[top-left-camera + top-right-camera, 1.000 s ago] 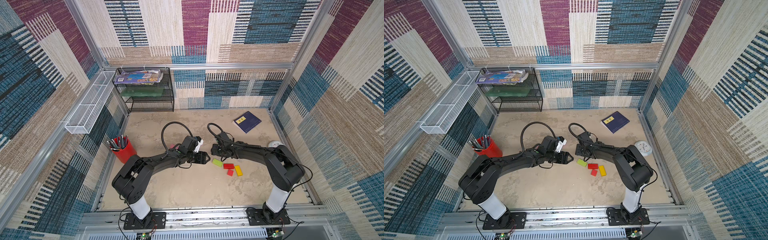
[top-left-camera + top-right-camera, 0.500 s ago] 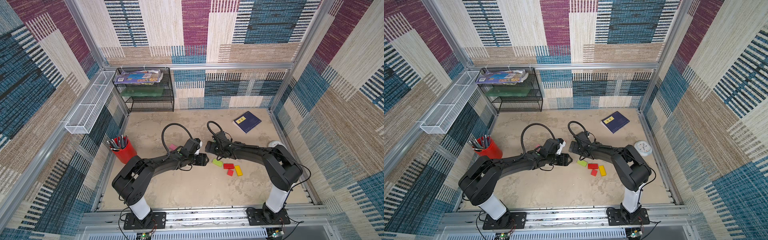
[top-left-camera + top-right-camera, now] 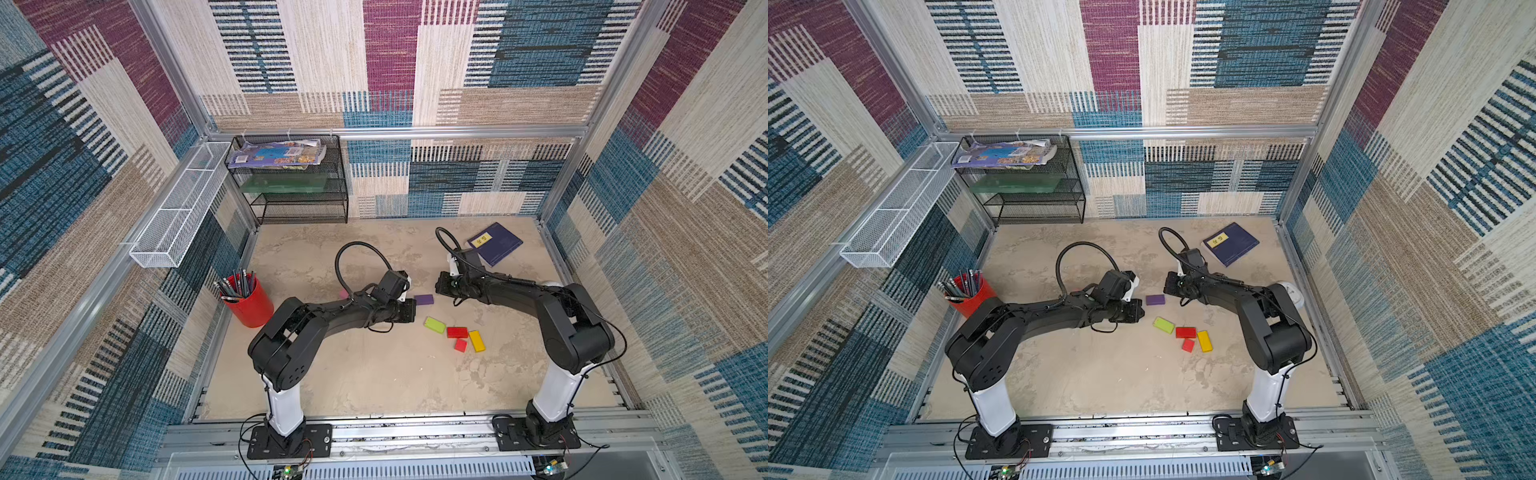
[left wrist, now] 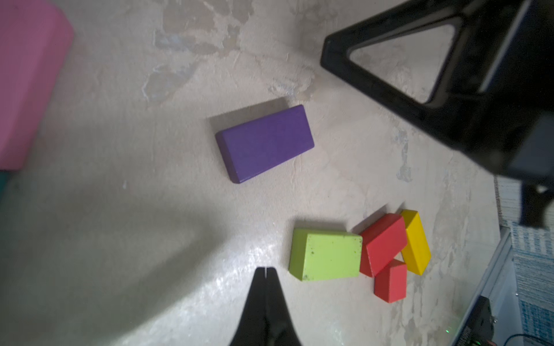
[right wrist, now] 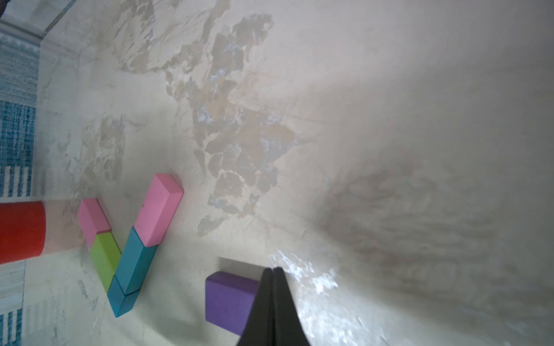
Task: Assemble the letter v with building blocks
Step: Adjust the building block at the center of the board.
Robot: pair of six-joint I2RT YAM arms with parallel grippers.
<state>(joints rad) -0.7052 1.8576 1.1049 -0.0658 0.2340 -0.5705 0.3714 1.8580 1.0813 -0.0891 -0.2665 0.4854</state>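
The tabletop (image 3: 374,382) is spanned by the left arm (image 3: 328,316) and the right arm (image 3: 511,293), whose wrists lie near each other over the middle. The letter v (image 5: 135,257) is laid flat near the red pencil cup (image 3: 249,305). It is made of two pink, one lime and two teal blocks joined end to end, with a teal block at the point. The figure is judged complete, but the step in hand is taken to be work on the purple block. This is best done by keeping the left arm clear of the v, since that arm lies above the figure, and by bringing the right gripper (image 5: 273,271) back to the purple block (image 3: 424,299), which lies loose between the wrists. That gripper and the left gripper (image 4: 265,271) are both pressed together on nothing. The whole figure is shown only by the right wrist view; in both top views it is hidden under the left arm, save a pink sliver. The spare lime green block (image 4: 326,254), red blocks (image 4: 385,242) and yellow block (image 4: 416,242), huddled close together, are shown nearest by the left wrist view and are absent from the right wrist view.
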